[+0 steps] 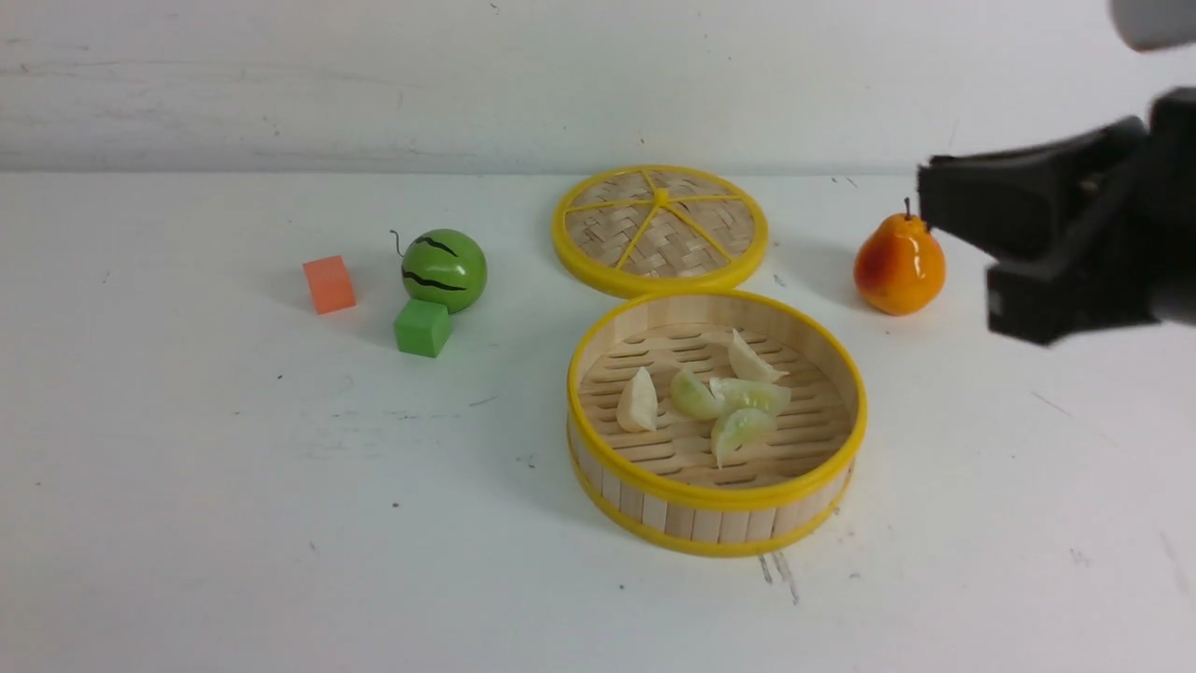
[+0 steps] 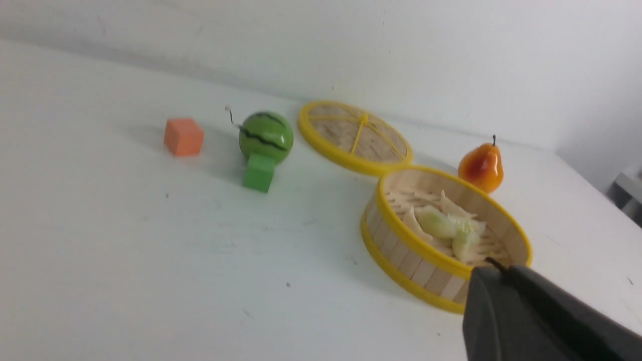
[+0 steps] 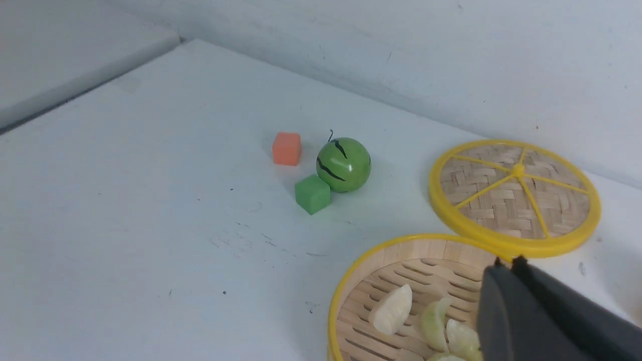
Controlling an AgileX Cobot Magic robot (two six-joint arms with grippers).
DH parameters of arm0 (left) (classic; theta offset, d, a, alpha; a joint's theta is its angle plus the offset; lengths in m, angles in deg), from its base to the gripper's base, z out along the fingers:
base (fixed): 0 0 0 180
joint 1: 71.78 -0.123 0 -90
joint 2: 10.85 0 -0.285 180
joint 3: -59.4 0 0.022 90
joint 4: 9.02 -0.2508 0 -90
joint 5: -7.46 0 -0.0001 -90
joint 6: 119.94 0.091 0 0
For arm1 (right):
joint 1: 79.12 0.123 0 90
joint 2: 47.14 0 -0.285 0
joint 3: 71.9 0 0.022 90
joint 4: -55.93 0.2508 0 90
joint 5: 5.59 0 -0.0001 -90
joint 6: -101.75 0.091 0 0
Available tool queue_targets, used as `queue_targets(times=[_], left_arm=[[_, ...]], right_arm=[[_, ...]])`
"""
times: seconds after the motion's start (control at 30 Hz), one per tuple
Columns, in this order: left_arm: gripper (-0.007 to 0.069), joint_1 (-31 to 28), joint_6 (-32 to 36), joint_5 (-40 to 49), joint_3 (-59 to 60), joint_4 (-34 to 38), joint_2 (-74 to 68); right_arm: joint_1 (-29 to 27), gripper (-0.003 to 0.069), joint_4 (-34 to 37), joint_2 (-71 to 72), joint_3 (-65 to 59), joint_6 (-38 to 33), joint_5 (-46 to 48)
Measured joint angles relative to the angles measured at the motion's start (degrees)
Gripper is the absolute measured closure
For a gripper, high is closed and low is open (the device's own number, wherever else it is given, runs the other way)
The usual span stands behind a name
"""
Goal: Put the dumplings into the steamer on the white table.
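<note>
Dumplings (image 1: 738, 397) all 5 inside steamer (image 1: 710, 523), left of + below your right tool (image 3: 507, 264), nearer arm; it + left tool (image 2: 494, 268) pinched closed, empty.

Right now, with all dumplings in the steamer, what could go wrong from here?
1. The shut right pincer hangs near the pear and the steamer; a low pull-back could clip either, and the pear may roll.
2. The lid lies right behind the steamer; nudging one would likely shift the other.
3. The five dumplings bunch mid-floor, some overlapping; a knock to the steamer could jolt them.
</note>
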Motion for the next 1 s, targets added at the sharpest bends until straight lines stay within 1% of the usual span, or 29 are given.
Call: queue_targets(times=[0.17,0.33,1.0], left_arm=[[0.0638,0.0,0.06,-0.35,0.0,-2.21,0.0],[0.0638,0.0,0.06,-0.12,0.07,-2.33,0.0],[0.0638,0.0,0.11,-0.12,0.07,-2.43,0.0]], right_arm=[[0.0,0.0676,0.0,7.24,-6.21,-0.05,-2.37],[0.0,0.0675,0.06,10.56,-7.97,-0.05,-2.03],[0.0,0.0659,0.23,11.48,-8.82,-0.05,-0.89]])
